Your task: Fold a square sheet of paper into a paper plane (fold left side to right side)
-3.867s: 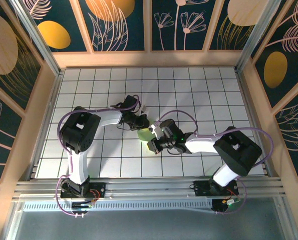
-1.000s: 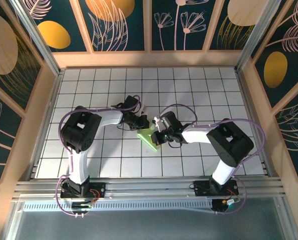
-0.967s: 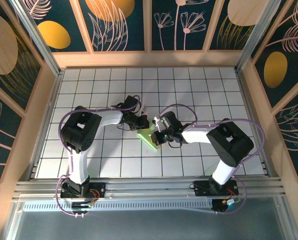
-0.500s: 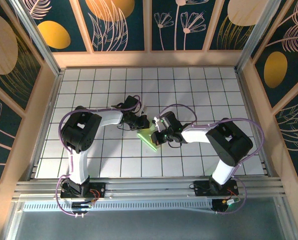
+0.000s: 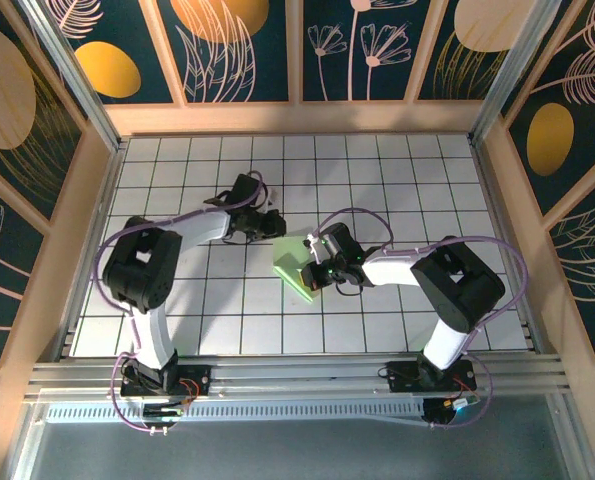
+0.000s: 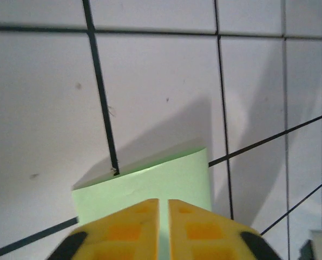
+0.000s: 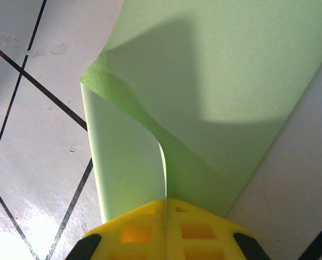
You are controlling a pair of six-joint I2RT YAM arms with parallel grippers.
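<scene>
The square sheet of paper [image 5: 295, 272] is pale green and lies folded into a narrower strip on the tiled floor at the centre. My right gripper [image 5: 320, 273] is at the strip's right end, shut on the sheet. In the right wrist view a curled upper layer of the paper [image 7: 215, 81] runs into the closed yellow jaws of the right gripper [image 7: 165, 201]. My left gripper [image 5: 269, 226] hangs up and left of the sheet, clear of it. In the left wrist view the left gripper [image 6: 163, 201] shows a narrow slit between its jaws, with the paper [image 6: 150, 181] flat on the floor beneath.
The white tiled floor [image 5: 177, 300] has dark grid lines and wooden walls [image 5: 297, 118] on three sides. Both arm bases sit on the metal rail [image 5: 297, 378] at the near edge. Open floor lies to the left, right and back.
My left gripper has let go of the paper's left end and drawn back up and to the left, its jaws parting a little. The right gripper and the sheet have stayed put.
</scene>
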